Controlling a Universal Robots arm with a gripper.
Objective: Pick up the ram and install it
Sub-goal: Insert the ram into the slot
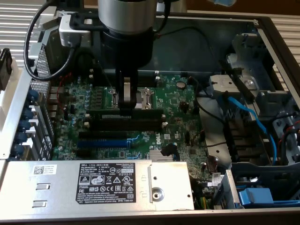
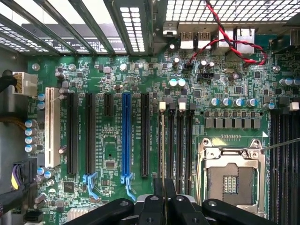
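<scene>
The black two-fingered pincer is clenched on the ram, a long, thin dark-green circuit-board stick, gripping it near the middle of its length. The stick stands on edge, its flat faces upright. In the exterior view its long axis runs from that view's left to its right, parallel to the black memory slots just beside it on the green motherboard inside the open grey metal computer case.

In the wrist view the ram shows edge-on as a thin line coming out from between the pincer fingers. It lies along the memory slot farthest from the silver processor socket, with the long blue expansion slot parallel to it a little way off. I cannot tell whether the stick's lower edge touches the slot.
</scene>
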